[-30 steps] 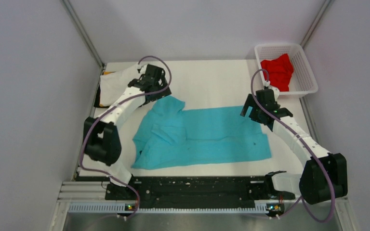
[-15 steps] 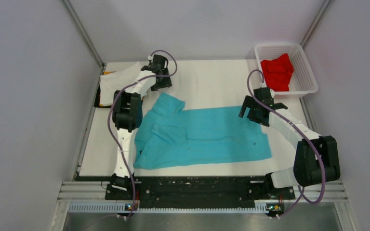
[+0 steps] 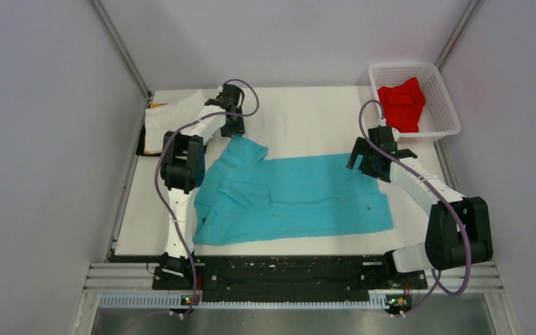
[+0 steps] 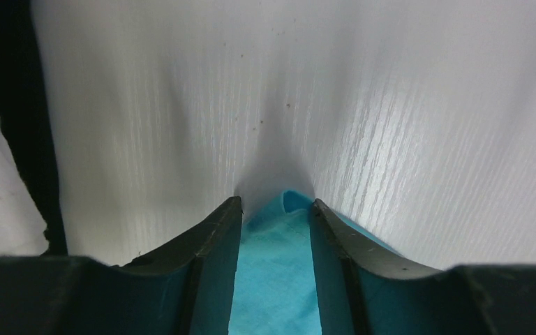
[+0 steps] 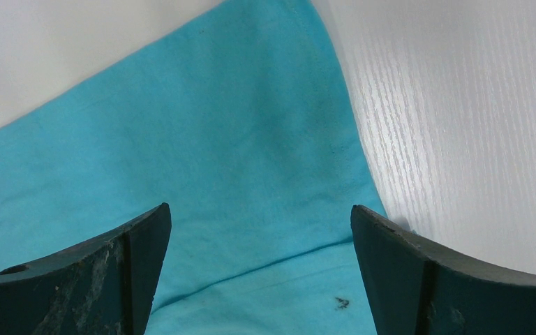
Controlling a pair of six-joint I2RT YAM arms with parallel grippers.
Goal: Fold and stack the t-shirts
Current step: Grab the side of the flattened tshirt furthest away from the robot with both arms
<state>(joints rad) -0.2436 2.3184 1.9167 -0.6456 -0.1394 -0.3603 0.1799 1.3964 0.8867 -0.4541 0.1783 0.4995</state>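
**Table** (image 3: 307, 112): white, wood-grain surface, seen also in the left wrist view (image 4: 391, 105) and the right wrist view (image 5: 474, 105).

**Turquoise t-shirt** (image 3: 293, 199): spread across the middle of the table, long side running left to right. The right part lies flat. The left part is rumpled, with folds and an overlapping flap. One corner points toward the far left.

**Left gripper** (image 3: 236, 129): at the far-left corner of the turquoise t-shirt, low against the table. In the wrist view (image 4: 273, 209) its fingers (image 4: 209, 251) stand close together with a narrow gap. Turquoise cloth (image 4: 276, 279) fills that gap and reaches both inner faces, its tip curling just past the fingertips. Whether the cloth is pinched or merely straddled cannot be told.

**Right gripper** (image 3: 366, 164): at the far-right corner of the turquoise t-shirt. In the wrist view (image 5: 262, 216) the fingers (image 5: 112, 272) are spread wide, released and holding nothing, with the shirt's hemmed edge (image 5: 181, 139) and bare table below them.

**White t-shirt** (image 3: 167, 118): folded, at the far-left edge of the table, just beside the left arm. An edge of it shows in the left wrist view (image 4: 0, 188).

**Yellow-orange cloth** (image 3: 155, 106) and **black cloth** (image 3: 142, 146): slivers showing from under the white t-shirt at the table's left edge, too hidden to describe further.

**Basket** (image 3: 447, 105): white plastic mesh, at the far-right corner, on the table.

**Red t-shirt** (image 3: 401, 103): crumpled inside the basket, unfolded.
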